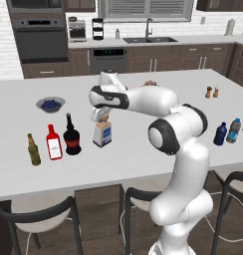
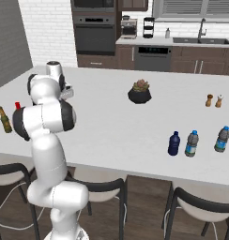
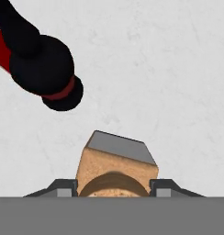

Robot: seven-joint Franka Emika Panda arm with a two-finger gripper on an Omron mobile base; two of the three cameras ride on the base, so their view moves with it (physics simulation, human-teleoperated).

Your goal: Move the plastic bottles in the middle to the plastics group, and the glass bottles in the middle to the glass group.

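My gripper (image 1: pixel 102 119) is shut on the tan stopper of the pale squarish glass bottle (image 1: pixel 102 134), which is upright on the left part of the counter. In the hand view the stopper (image 3: pixel 116 172) sits between the fingertips (image 3: pixel 63 187) of the gripper (image 3: pixel 114 184). Just left of it stands the squat black glass bottle (image 1: pixel 71 137) (image 3: pixel 45 64), then the red bottle (image 1: pixel 54 143) and the olive-brown bottle (image 1: pixel 33 149) (image 2: pixel 4 120). Far right, the navy plastic bottle (image 1: pixel 220 134) (image 2: pixel 173 143) stands beside two blue-capped bottles (image 1: pixel 233 130) (image 2: pixel 192 143). Whether the pale bottle touches the counter is unclear.
A bowl of blueberries (image 1: pixel 50 104) sits behind the glass bottles. A potted plant (image 2: pixel 140 92) and two shakers (image 2: pixel 209 100) stand farther back on the counter (image 1: pixel 143 159). Stools (image 1: pixel 39 219) line its front edge.
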